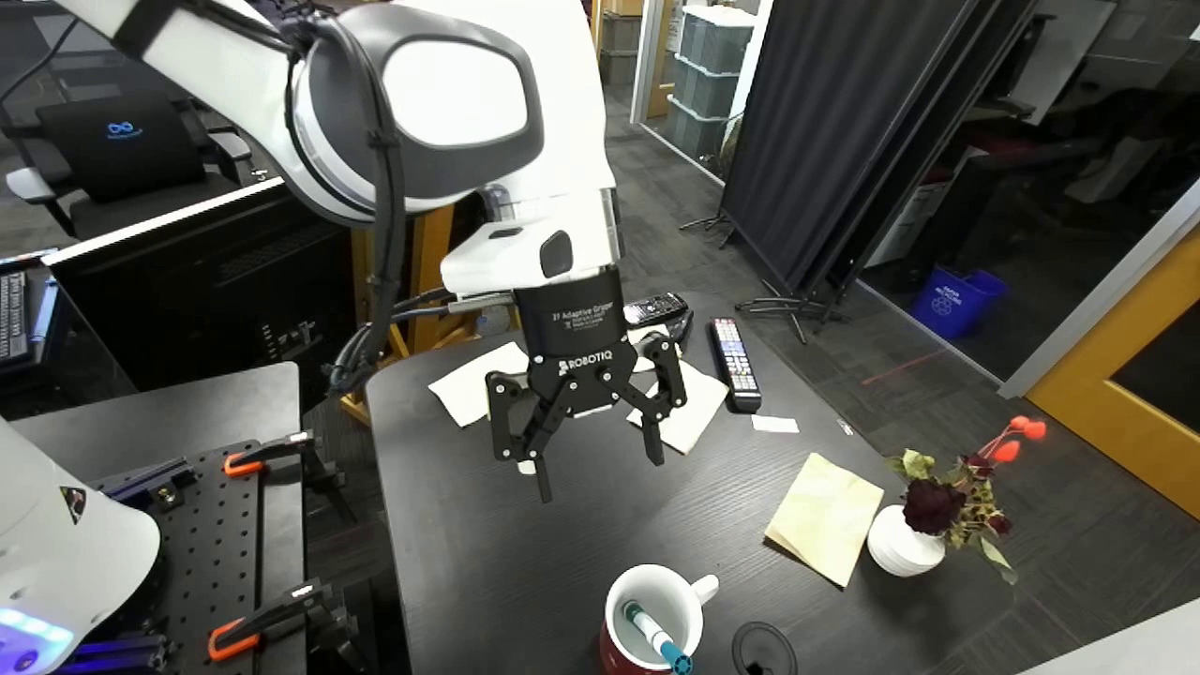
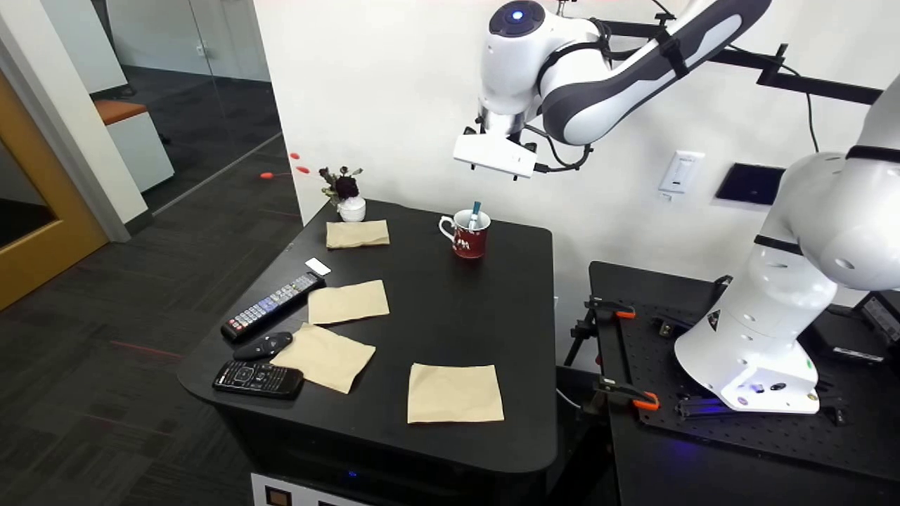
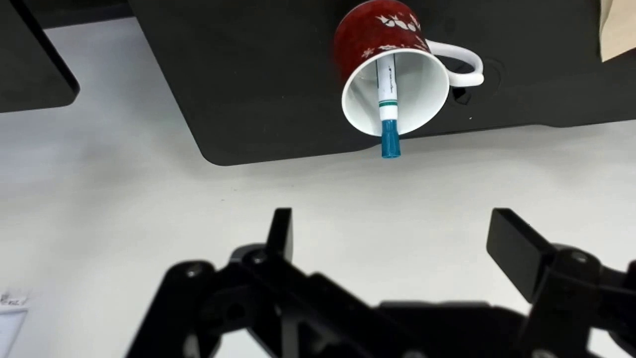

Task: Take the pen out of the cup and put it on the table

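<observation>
Step in hand looks like the approach; no grasp made yet. The gripper (image 1: pixel 600 474) hangs in the air, higher than the table (image 2: pixel 457 316), fingers (image 3: pixel 519 251) spread wide, nothing between them, apart from both pen (image 3: pixel 388 92) and cup (image 2: pixel 467 244). The cup stands upright near the table's edge by the wall (image 2: pixel 394 98). The pen leans inside it, teal cap (image 3: pixel 390 141) up and poking past the rim (image 3: pixel 346 105); its lower end is hidden in the wrist view. Sideways, that view puts the pen about midway between the fingers, so lateral alignment looks fair. What's left is height and reach (neither reads well from these angles).

Next move, as judged: bring the gripper in, straddle the cap, pinch it without knocking the rim or the handle (image 3: pixel 467 79). Not much cap stands past the rim, so a centred pinch seems right. Then pull out along the pen's lean before any sideways travel, else the cup could drag or tip. Placing comes last: pen laid flat on the table, perhaps between the cup and the nearest sheet (image 2: pixel 358 235).
</observation>
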